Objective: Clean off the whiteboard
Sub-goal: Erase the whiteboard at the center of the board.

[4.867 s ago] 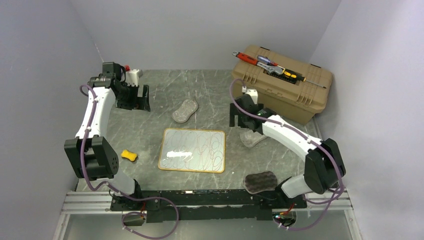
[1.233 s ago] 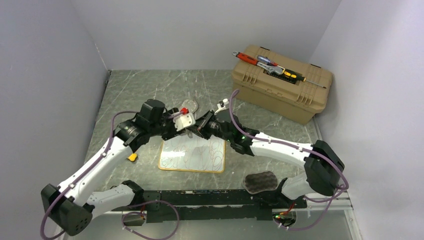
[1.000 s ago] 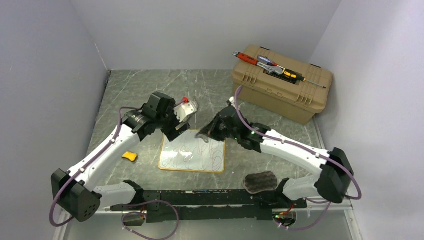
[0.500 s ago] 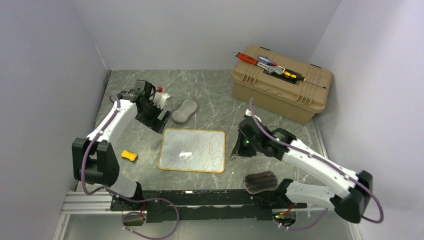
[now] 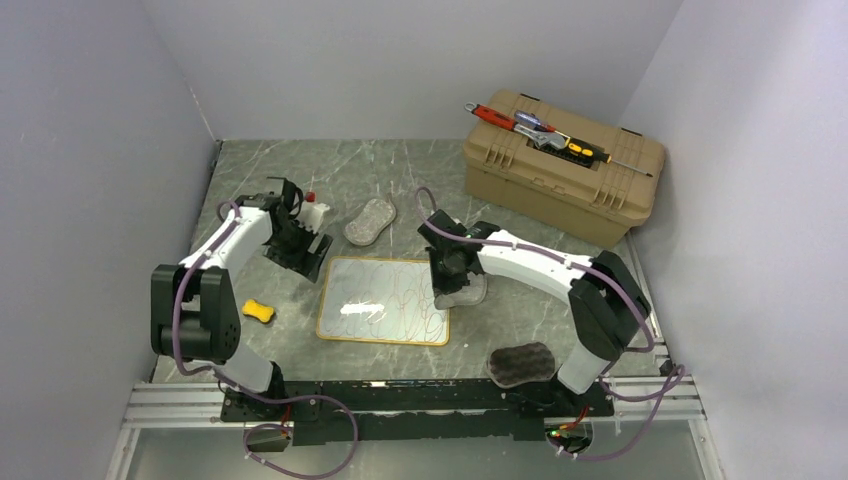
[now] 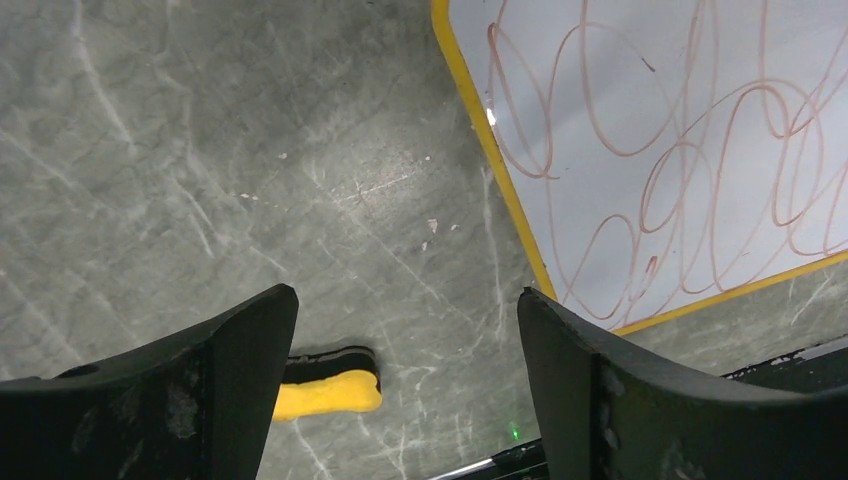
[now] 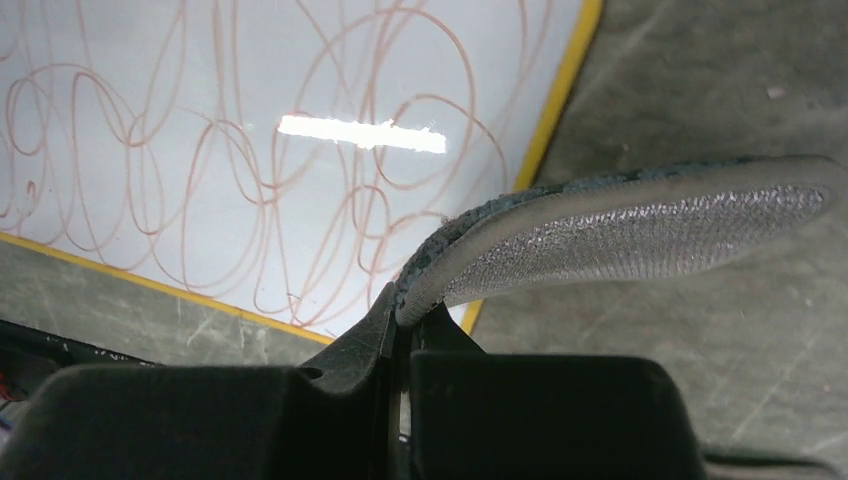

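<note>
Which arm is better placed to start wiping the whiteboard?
Right: the right gripper is shut on a grey sponge at the right edge of the scribbled whiteboard. The left gripper is open and empty, beside it.

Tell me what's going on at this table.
The right gripper is shut on a grey sponge, pinched at one end, over the right edge of the whiteboard. The board is covered in reddish scribbles and not yet wiped clean. The left gripper hangs open and empty over the table, by the board's far left corner.
</note>
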